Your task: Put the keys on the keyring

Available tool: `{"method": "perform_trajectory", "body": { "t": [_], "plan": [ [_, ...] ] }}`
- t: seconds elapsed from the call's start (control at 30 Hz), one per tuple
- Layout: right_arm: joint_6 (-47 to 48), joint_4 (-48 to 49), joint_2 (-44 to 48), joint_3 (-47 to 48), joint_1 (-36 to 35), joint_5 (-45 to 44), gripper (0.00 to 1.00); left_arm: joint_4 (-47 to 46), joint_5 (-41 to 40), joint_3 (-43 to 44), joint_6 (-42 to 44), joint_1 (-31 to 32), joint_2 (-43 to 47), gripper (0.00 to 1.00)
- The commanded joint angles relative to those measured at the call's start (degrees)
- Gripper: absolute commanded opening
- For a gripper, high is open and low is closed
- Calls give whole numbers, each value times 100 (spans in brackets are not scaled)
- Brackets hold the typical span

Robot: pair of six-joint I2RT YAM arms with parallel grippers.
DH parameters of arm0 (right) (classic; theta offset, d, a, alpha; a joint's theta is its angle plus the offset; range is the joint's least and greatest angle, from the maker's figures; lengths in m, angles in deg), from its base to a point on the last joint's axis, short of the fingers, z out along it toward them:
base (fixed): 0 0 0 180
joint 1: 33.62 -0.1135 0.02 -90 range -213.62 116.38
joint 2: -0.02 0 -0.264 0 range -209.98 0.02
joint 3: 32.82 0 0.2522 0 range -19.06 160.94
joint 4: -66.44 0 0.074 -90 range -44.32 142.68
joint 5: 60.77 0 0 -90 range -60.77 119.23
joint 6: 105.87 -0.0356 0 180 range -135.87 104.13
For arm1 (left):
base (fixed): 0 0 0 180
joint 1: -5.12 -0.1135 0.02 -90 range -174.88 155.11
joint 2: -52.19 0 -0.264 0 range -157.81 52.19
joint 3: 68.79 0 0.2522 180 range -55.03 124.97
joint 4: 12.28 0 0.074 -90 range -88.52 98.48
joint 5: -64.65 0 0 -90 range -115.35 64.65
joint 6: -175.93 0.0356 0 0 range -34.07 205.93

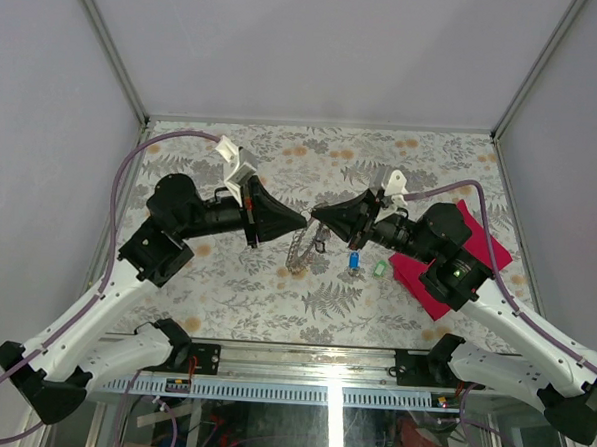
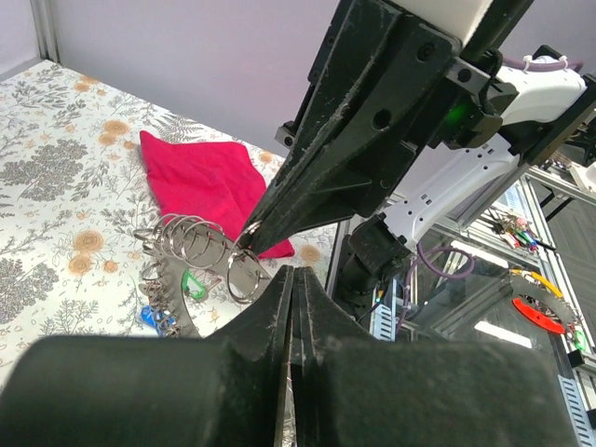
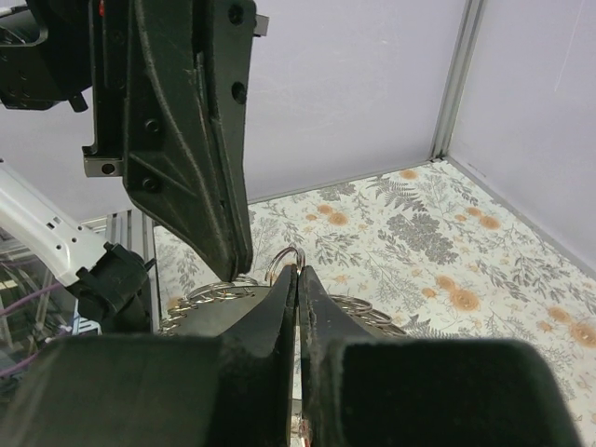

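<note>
- My left gripper (image 1: 302,222) and right gripper (image 1: 318,216) meet nose to nose above the middle of the table (image 1: 225,290), their tips almost touching.
- The right gripper's fingers are pressed together. In the right wrist view they pinch a small wire loop at the top of the keyring (image 3: 284,260).
- The left gripper's fingers are also pressed flat together, with the tips right against the bunch of rings. I cannot tell whether any wire sits between the pads.
- From above, the keyring (image 1: 300,250) hangs off the two tips as a grey string of loops, trailing down in the air well above the table.
- The blue key (image 1: 354,261) lies on the table, loose from the ring, seen from above just beside the hanging loops on the right arm's side.
- The green key (image 1: 377,270) lies next to it, between the blue key and the red cloth (image 1: 492,252).
- The right arm lies across the red cloth and hides its middle, with only the corners showing on either side.
- In each wrist view the other gripper's black body fills one upper side of the frame and leaves much of the table in view.
- A purple cable (image 1: 131,175) loops out along the left arm near the side wall.
</note>
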Motion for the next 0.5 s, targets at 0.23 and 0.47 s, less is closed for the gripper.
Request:
{"method": "perform_trajectory", "body": {
  "t": [0.23,0.47],
  "plan": [
    [-1179,686,164,236,-19,-470,0,-267,93,-102,305,23,293,0],
    [-1217,739,195,161,-19,-418,0,-265,-314,-117,152,19,316,14]
  ]
}}
